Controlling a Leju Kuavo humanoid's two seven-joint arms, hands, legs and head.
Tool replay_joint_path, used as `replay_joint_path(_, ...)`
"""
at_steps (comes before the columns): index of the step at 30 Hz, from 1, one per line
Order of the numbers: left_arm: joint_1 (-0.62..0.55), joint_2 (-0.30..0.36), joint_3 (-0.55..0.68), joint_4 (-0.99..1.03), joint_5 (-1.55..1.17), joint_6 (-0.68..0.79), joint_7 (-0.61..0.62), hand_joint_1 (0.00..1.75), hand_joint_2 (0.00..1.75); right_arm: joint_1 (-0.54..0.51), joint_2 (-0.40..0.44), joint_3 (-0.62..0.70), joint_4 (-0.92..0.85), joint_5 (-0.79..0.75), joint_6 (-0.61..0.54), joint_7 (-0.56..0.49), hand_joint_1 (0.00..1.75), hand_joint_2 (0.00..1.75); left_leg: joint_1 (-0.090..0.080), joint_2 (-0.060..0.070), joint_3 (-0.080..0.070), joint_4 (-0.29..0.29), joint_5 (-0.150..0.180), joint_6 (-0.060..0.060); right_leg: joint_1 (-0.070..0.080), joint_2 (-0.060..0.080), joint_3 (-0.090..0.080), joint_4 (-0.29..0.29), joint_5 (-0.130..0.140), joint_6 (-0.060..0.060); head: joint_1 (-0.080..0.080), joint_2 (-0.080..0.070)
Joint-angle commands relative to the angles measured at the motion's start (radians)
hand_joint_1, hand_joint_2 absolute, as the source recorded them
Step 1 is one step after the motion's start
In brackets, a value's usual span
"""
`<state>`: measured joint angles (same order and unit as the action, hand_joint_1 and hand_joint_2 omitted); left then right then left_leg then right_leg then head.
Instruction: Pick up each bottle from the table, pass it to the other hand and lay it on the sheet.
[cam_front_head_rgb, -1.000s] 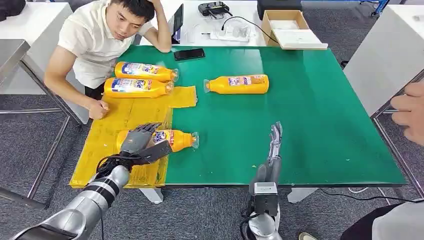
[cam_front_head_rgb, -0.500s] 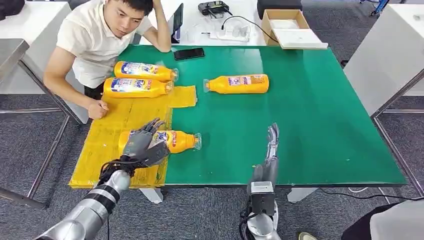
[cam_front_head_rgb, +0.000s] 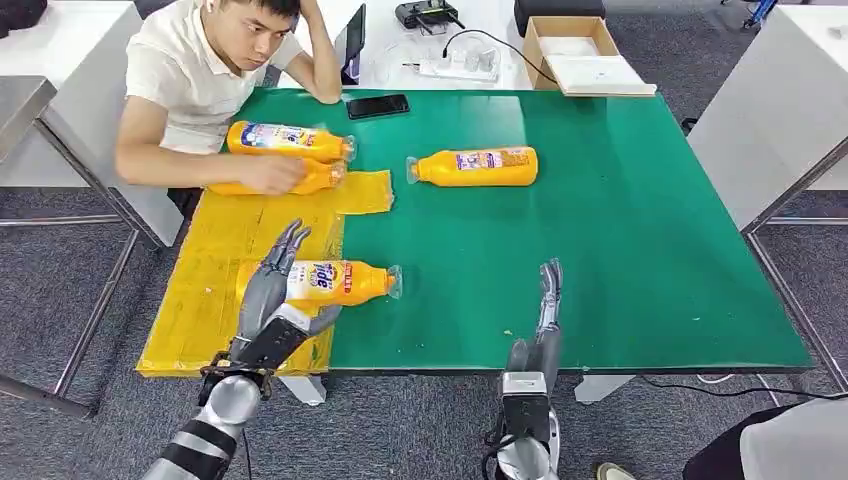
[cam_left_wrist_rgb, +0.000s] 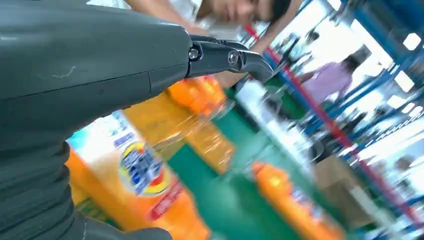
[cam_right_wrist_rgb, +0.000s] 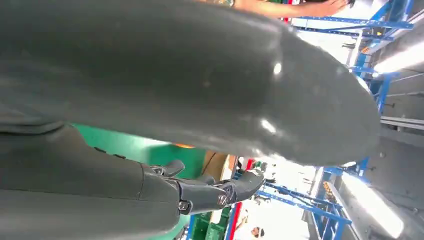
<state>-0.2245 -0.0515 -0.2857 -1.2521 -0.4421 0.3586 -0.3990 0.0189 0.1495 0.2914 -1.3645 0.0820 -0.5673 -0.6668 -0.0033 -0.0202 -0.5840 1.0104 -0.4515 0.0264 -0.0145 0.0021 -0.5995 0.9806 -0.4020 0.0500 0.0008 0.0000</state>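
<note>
An orange bottle (cam_front_head_rgb: 335, 283) lies on its side, its base on the yellow sheet (cam_front_head_rgb: 215, 255) and its cap end over the green table (cam_front_head_rgb: 620, 230). My left hand (cam_front_head_rgb: 272, 300) hovers at the bottle's base with fingers spread and straight, gripping nothing. In the left wrist view that bottle (cam_left_wrist_rgb: 145, 185) sits close beneath my left hand (cam_left_wrist_rgb: 100, 75). My right hand (cam_front_head_rgb: 545, 310) stands open, fingers straight, near the table's front edge. A second bottle (cam_front_head_rgb: 475, 166) lies on the bare green. Two more, one (cam_front_head_rgb: 290, 139) behind the other (cam_front_head_rgb: 322, 178), lie at the sheet's far end.
A person sits at the table's far left corner, one hand (cam_front_head_rgb: 268, 174) resting on the nearer of the two far bottles. A black phone (cam_front_head_rgb: 378, 106) lies at the back edge. A cardboard box (cam_front_head_rgb: 575, 55) and cables sit on the white desk behind.
My left hand has risen higher above the near bottle, still open. The person's hand has moved onto a far bottle. My right hand dropped slightly.
</note>
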Motion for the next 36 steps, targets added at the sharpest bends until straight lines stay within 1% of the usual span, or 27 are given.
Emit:
replay_joint_path(1, 0.042, 0.037, -0.019, -0.165, 0.042, 0.009, -0.004, 0.0, 1.75, -0.006, -0.02, 0.009, 0.012, -0.003, -0.014, -0.031, 0.0, 0.0, 0.001, 0.003, 0.003, 0.0, -0.001, -0.002, 0.001, 0.001, 0.003, 0.0, -0.001, -0.002, 0.0, 0.0)
replay_joint_path(2, 0.049, 0.038, -0.02, -0.183, 0.074, 0.002, -0.009, 0.0, 1.75, -0.005, -0.025, 0.014, 0.005, 0.004, -0.023, -0.031, 0.0, 0.0, 0.001, 0.002, 0.002, 0.0, -0.001, -0.001, 0.001, 0.001, 0.001, 0.0, 0.0, -0.002, 0.0, 0.0)
replay_joint_path(3, 0.068, 0.038, -0.025, -0.229, 0.161, -0.034, -0.019, 0.0, 1.75, -0.005, -0.05, 0.034, -0.003, 0.017, -0.048, -0.031, 0.0, 0.0, 0.001, 0.003, 0.003, 0.0, -0.002, -0.002, 0.001, 0.001, 0.002, 0.0, -0.001, -0.002, 0.0, 0.0)
replay_joint_path(4, 0.081, 0.032, -0.025, -0.253, 0.207, -0.051, -0.017, 0.0, 1.75, 0.002, -0.044, 0.005, -0.01, -0.027, -0.014, -0.031, 0.0, 0.0, 0.001, 0.003, 0.002, 0.0, -0.001, -0.001, 0.001, 0.001, 0.001, 0.0, -0.001, -0.002, 0.0, 0.0)
replay_joint_path(5, 0.1, 0.027, -0.028, -0.279, 0.235, -0.053, -0.011, 0.0, 1.75, 0.011, -0.02, -0.063, -0.019, -0.071, 0.063, -0.031, 0.0, 1.75, 0.001, 0.004, 0.003, 0.0, -0.002, -0.002, 0.001, 0.002, 0.002, 0.0, -0.001, -0.002, 0.0, 0.0)
replay_joint_path(6, 0.124, 0.021, -0.038, -0.303, 0.274, -0.051, -0.008, 0.0, 1.75, 0.007, -0.028, -0.082, -0.004, -0.001, 0.068, -0.031, 0.0, 1.75, 0.0, 0.002, 0.002, 0.0, -0.001, -0.001, 0.001, 0.0, 0.001, 0.0, -0.001, -0.001, 0.0, 0.0)
replay_joint_path(7, 0.142, 0.013, -0.041, -0.315, 0.314, -0.054, -0.014, 0.0, 1.75, -0.007, -0.048, -0.074, 0.037, 0.045, 0.049, -0.031, 0.0, 1.75, 0.001, 0.002, 0.003, 0.0, -0.002, -0.002, 0.001, 0.0, 0.003, 0.0, -0.002, -0.002, 0.0, 0.0)
replay_joint_path(8, 0.163, -0.008, -0.032, -0.327, 0.383, -0.069, -0.026, 0.0, 1.75, -0.03, -0.065, -0.075, 0.116, 0.114, 0.014, -0.031, 0.0, 1.75, 0.001, 0.001, 0.002, -0.001, -0.001, -0.001, 0.001, 0.0, 0.003, -0.001, -0.001, -0.001, 0.0, 0.0)
replay_joint_path(9, 0.189, -0.02, -0.036, -0.336, 0.454, -0.097, -0.03, 0.0, 1.75, -0.065, -0.081, -0.088, 0.212, 0.255, -0.105, -0.031, 0.0, 1.75, 0.001, 0.003, 0.005, -0.002, -0.002, -0.001, 0.001, 0.001, 0.005, -0.002, -0.001, -0.001, 0.0, 0.0)
replay_joint_path(10, 0.215, -0.038, -0.029, -0.338, 0.492, -0.093, -0.029, 0.0, 1.75, -0.094, -0.066, -0.166, 0.285, 0.346, -0.131, -0.031, 0.0, 1.75, 0.001, 0.003, 0.005, -0.002, -0.001, -0.001, 0.001, 0.002, 0.005, -0.003, 0.0, -0.001, 0.0, 0.0)
replay_joint_path(11, 0.226, -0.039, -0.036, -0.335, 0.495, -0.091, -0.03, 0.0, 1.75, -0.106, -0.062, -0.193, 0.306, 0.374, -0.131, -0.031, 0.0, 1.75, 0.001, 0.004, 0.007, -0.002, -0.002, -0.001, 0.001, 0.002, 0.007, -0.004, 0.0, -0.001, 0.0, 0.0)
replay_joint_path(13, 0.23, -0.04, -0.037, -0.334, 0.496, -0.089, -0.033, 0.0, 1.75, -0.109, -0.065, -0.193, 0.309, 0.372, -0.131, -0.031, 0.0, 1.75, 0.0, 0.002, 0.003, -0.001, -0.001, 0.0, 0.0, 0.0, 0.003, -0.002, 0.0, -0.001, 0.0, 0.0)
replay_joint_path(14, 0.23, -0.04, -0.037, -0.334, 0.496, -0.089, -0.033, 0.0, 1.75, -0.109, -0.065, -0.193, 0.309, 0.372, -0.131, -0.031, 0.0, 1.75, 0.0, 0.003, 0.005, -0.002, -0.001, -0.001, 0.001, 0.0, 0.005, -0.003, 0.0, -0.001, 0.0, 0.0)
replay_joint_path(16, 0.226, -0.037, -0.034, -0.332, 0.496, -0.089, -0.034, 0.0, 1.75, -0.108, -0.061, -0.192, 0.308, 0.374, -0.131, -0.031, 0.0, 1.75, 0.0, 0.0, 0.001, -0.001, -0.001, -0.001, 0.0, -0.001, 0.002, -0.002, 0.0, -0.001, 0.0, 0.0)
replay_joint_path(21, 0.222, -0.036, -0.033, -0.332, 0.496, -0.089, -0.034, 0.0, 1.75, -0.106, -0.058, -0.192, 0.306, 0.377, -0.131, -0.031, 0.0, 1.75, 0.0, 0.001, 0.002, -0.001, -0.001, -0.001, 0.0, 0.0, 0.002, -0.001, 0.0, -0.001, 0.0, 0.0)
replay_joint_path(22, 0.228, -0.045, -0.024, -0.326, 0.507, -0.086, -0.03, 0.0, 1.75, -0.109, -0.029, -0.279, 0.319, 0.541, -0.131, -0.023, 0.0, 1.75, 0.0, 0.002, 0.003, -0.001, -0.001, -0.002, 0.001, 0.0, 0.003, -0.002, 0.0, -0.002, 0.0, 0.0)
replay_joint_path(23, 0.234, -0.047, -0.023, -0.312, 0.465, -0.049, -0.033, 0.0, 1.75, -0.125, -0.034, -0.309, 0.353, 0.654, -0.131, 0.027, 0.0, 1.75, 0.0, 0.001, 0.002, -0.001, -0.001, -0.001, 0.0, 0.0, 0.002, -0.001, 0.0, -0.001, 0.0, 0.0)
replay_joint_path(25, 0.241, -0.059, -0.018, -0.299, 0.456, -0.029, -0.039, 0.0, 1.75, -0.15, -0.047, -0.351, 0.388, 0.782, -0.131, 0.086, 0.0, 1.75, 0.0, 0.002, 0.004, -0.002, -0.001, -0.001, 0.0, 0.001, 0.003, -0.002, 0.0, -0.001, 0.0, 0.0)
replay_joint_path(27, 0.244, -0.055, -0.026, -0.303, 0.463, -0.048, -0.042, 0.0, 1.75, -0.18, -0.072, -0.377, 0.435, 0.904, -0.131, 0.156, 0.0, 1.75, 0.0, 0.002, 0.003, -0.001, -0.001, -0.001, 0.0, 0.0, 0.003, -0.002, 0.0, -0.001, 0.0, 0.0)
replay_joint_path(29, 0.247, -0.055, -0.031, -0.315, 0.439, -0.036, -0.056, 0.0, 1.75, -0.209, -0.085, -0.387, 0.48, 0.936, -0.131, 0.174, 0.0, 1.75, 0.0, 0.003, 0.005, -0.001, -0.002, -0.001, 0.001, 0.001, 0.005, -0.003, -0.001, -0.002, 0.0, 0.0)
replay_joint_path(30, 0.247, -0.059, -0.029, -0.319, 0.421, -0.017, -0.063, 0.0, 1.75, -0.224, -0.089, -0.38, 0.51, 0.924, -0.131, 0.175, 0.0, 1.75, 0.0, 0.001, 0.003, -0.001, -0.001, -0.001, 0.0, -0.001, 0.004, -0.002, 0.0, -0.001, 0.0, 0.0)
replay_joint_path(31, 0.246, -0.062, -0.027, -0.317, 0.4, 0.007, -0.07, 0.0, 1.75, -0.232, -0.093, -0.378, 0.519, 0.933, -0.131, 0.184, 0.0, 1.75, 0.0, 0.001, 0.002, -0.001, -0.001, 0.0, 0.0, 0.0, 0.002, -0.002, 0.0, 0.0, 0.0, 0.0)
replay_joint_path(32, 0.24, -0.063, -0.028, -0.306, 0.344, 0.058, -0.073, 0.0, 1.75, -0.252, -0.098, -0.361, 0.558, 0.952, -0.131, 0.211, 0.0, 1.75, 0.0, 0.003, 0.004, -0.001, -0.001, -0.001, 0.0, 0.001, 0.004, -0.002, 0.0, -0.001, 0.0, 0.0)
replay_joint_path(33, 0.24, -0.063, -0.028, -0.306, 0.344, 0.058, -0.073, 0.0, 1.75, -0.252, -0.098, -0.361, 0.558, 0.952, -0.131, 0.211, 0.0, 1.75, -0.001, 0.002, 0.002, -0.001, -0.001, 0.0, -0.001, 0.001, 0.003, -0.002, 0.0, -0.001, 0.0, 0.0)
replay_joint_path(34, 0.237, -0.063, -0.028, -0.299, 0.337, 0.067, -0.076, 0.0, 1.75, -0.264, -0.102, -0.351, 0.582, 0.945, -0.131, 0.217, 0.0, 1.75, 0.0, 0.003, 0.004, -0.001, -0.002, -0.001, 0.0, 0.002, 0.004, -0.002, 0.0, -0.001, 0.0, 0.0)
replay_joint_path(35, 0.232, -0.062, -0.032, -0.29, 0.335, 0.067, -0.074, 0.0, 1.75, -0.28, -0.109, -0.333, 0.622, 0.939, -0.131, 0.229, 0.0, 1.75, -0.001, 0.002, 0.002, -0.001, -0.001, -0.001, -0.001, 0.001, 0.003, -0.002, 0.0, -0.001, 0.0, 0.0)
replay_joint_path(36, 0.227, -0.06, -0.038, -0.281, 0.333, 0.067, -0.07, 0.0, 1.75, -0.3, -0.115, -0.321, 0.662, 0.923, -0.13, 0.242, 0.0, 1.75, 0.0, 0.003, 0.005, -0.001, -0.002, -0.002, 0.0, 0.001, 0.004, -0.002, 0.0, -0.002, 0.0, 0.0)
